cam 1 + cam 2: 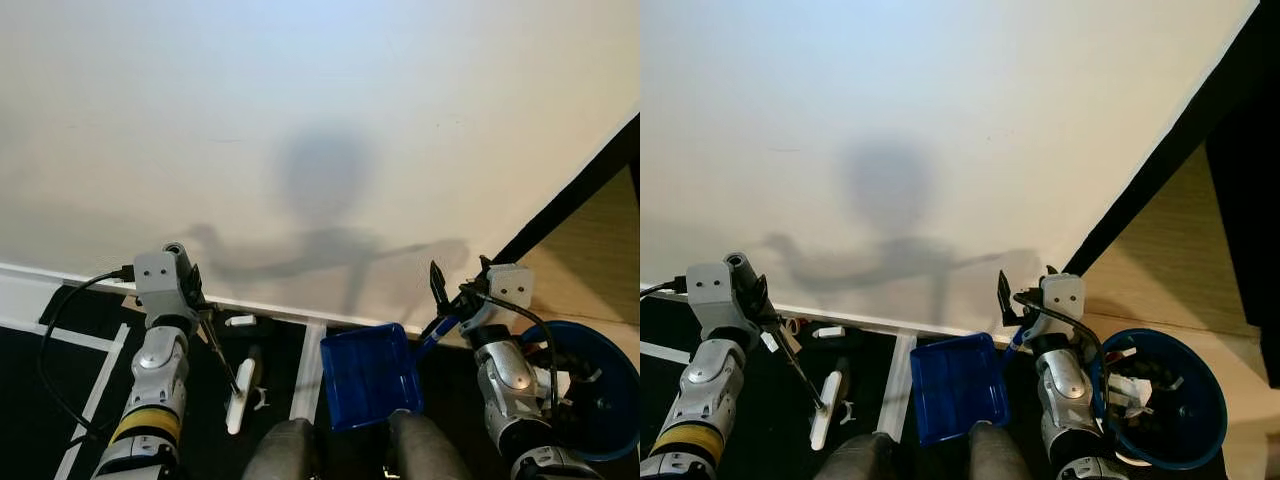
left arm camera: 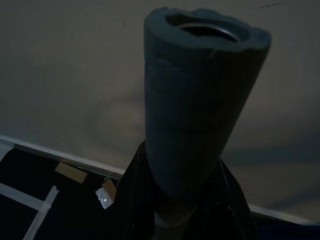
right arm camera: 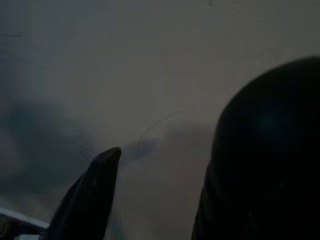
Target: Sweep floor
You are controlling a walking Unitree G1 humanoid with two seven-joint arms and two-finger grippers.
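Left eye view: left gripper (image 1: pixel 190 285) is clamped on the broom handle (image 1: pixel 215 350), whose grey foam grip (image 2: pixel 200 105) sits pinched between the fingers in the left wrist view. The white broom head (image 1: pixel 240 395) rests on the dark floor (image 1: pixel 90 320) below and just inward of that gripper, near a small white scrap (image 1: pixel 240 321) by the baseboard. To sweep well, keep the head flat and drag debris toward the blue dustpan (image 1: pixel 370 375), which lies below and inward of the right gripper (image 1: pixel 455 290). That gripper pinches the dustpan's blue handle (image 1: pixel 437 332). A blue bin (image 1: pixel 590 385) sits just outside it. Hard to tell: the dustpan's lip contact with the floor, since the robot's knees cover its near edge; right wrist view is too dark to confirm the grip.
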